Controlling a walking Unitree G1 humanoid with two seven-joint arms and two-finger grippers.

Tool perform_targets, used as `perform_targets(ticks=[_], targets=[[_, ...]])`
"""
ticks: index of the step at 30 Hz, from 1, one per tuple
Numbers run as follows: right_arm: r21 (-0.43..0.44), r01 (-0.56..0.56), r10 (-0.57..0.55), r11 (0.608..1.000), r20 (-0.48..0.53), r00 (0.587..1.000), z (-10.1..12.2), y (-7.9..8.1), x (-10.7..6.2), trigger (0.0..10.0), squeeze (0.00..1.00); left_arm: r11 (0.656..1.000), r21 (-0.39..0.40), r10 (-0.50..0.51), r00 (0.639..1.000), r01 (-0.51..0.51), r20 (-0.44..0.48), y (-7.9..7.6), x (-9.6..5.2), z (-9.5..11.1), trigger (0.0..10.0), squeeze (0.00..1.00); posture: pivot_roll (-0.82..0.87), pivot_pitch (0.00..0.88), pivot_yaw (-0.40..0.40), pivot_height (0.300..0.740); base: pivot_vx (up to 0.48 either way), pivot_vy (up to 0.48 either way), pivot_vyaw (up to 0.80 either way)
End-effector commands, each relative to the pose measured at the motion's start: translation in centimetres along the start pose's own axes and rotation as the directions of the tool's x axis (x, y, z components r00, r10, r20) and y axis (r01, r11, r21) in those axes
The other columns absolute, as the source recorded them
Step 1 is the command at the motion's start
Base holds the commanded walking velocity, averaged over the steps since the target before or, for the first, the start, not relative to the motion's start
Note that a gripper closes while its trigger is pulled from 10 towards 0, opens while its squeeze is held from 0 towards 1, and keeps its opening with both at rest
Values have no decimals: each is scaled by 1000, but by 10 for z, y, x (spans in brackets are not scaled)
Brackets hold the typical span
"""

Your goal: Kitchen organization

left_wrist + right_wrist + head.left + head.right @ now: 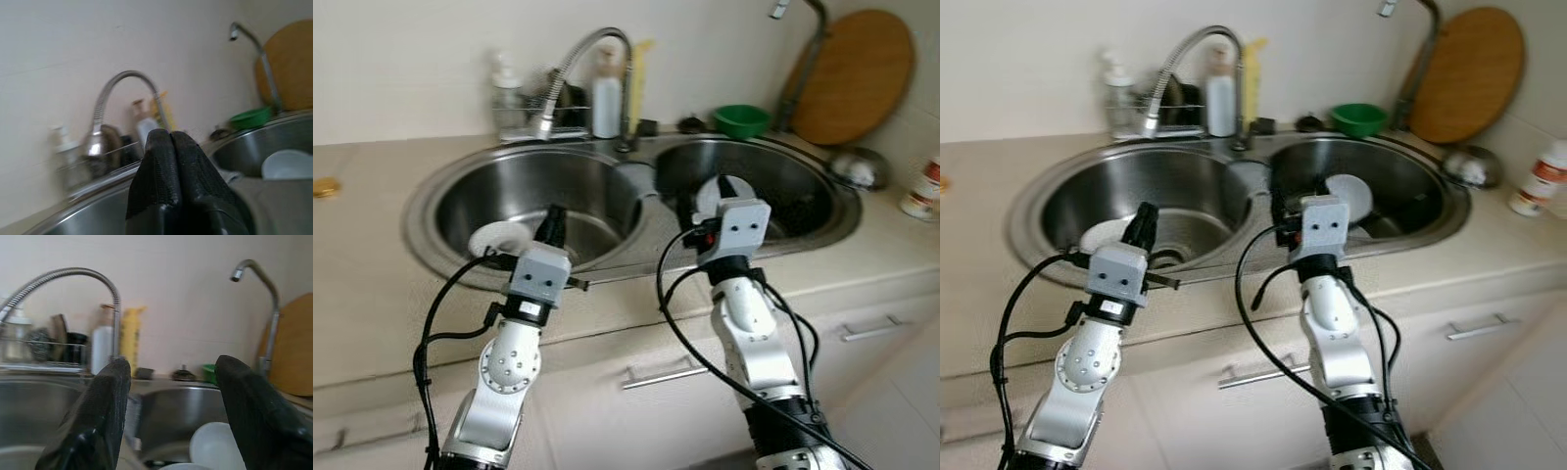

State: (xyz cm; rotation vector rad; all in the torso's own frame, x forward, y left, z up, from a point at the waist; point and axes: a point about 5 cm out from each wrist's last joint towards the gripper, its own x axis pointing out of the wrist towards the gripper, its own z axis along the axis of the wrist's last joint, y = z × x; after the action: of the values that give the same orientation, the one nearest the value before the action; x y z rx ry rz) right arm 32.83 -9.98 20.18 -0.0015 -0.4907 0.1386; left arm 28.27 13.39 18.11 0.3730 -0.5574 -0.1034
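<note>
A steel double sink is set into the beige counter. A white dish lies in the left basin, and a white bowl rests in the right basin. My left gripper hovers over the front of the left basin, just right of the white dish. Its fingers are pressed together with nothing between them. My right gripper is over the front rim of the right basin, open and empty, with the white bowl just beyond it.
A flexible faucet arches over the left basin. Behind the sink stand a white bottle, a wire rack and a green bowl. A round wooden board leans at the back right. Drawer handles sit below the counter edge.
</note>
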Motion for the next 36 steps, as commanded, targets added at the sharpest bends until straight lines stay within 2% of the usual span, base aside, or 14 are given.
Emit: perform_targets(ticks=[1, 6, 9, 11, 36], targets=[[2, 1, -1, 1000, 22, 1000, 6, 1, 1, 10000, 0, 1000, 18, -20, 1000, 20, 7, -2, 1, 0, 10000, 0, -31, 0, -16, 740, 0, 0, -800], [2, 2, -2, 1000, 23, 1000, 6, 1, 1, 10000, 0, 1000, 21, -21, 1000, 21, 14, -3, 3, 1, 10000, 0, -28, 0, -15, 740, 0, -96, -800], [4, 2, -2, 1000, 24, 1000, 6, 2, 1, 10000, 0, 999, 23, -23, 1000, 23, 14, -3, 3, 2, 10000, 0, -28, 0, -14, 740, 0, -480, -800], [6, 2, -2, 1000, 25, 1000, 6, 3, 1, 10000, 0, 1000, 6, -13, 999, 13, 32, -2, 3, 4, 10000, 0, -27, 0, -13, 740, 0, 0, -800], [-7, 14, -14, 1000, 8, 1000, 2, 2, -1, 10000, 0, 999, 7, -41, 999, 41, 21, -7, 0, 0, 10000, 0, -31, 0, -10, 740, 0, 0, -800]])
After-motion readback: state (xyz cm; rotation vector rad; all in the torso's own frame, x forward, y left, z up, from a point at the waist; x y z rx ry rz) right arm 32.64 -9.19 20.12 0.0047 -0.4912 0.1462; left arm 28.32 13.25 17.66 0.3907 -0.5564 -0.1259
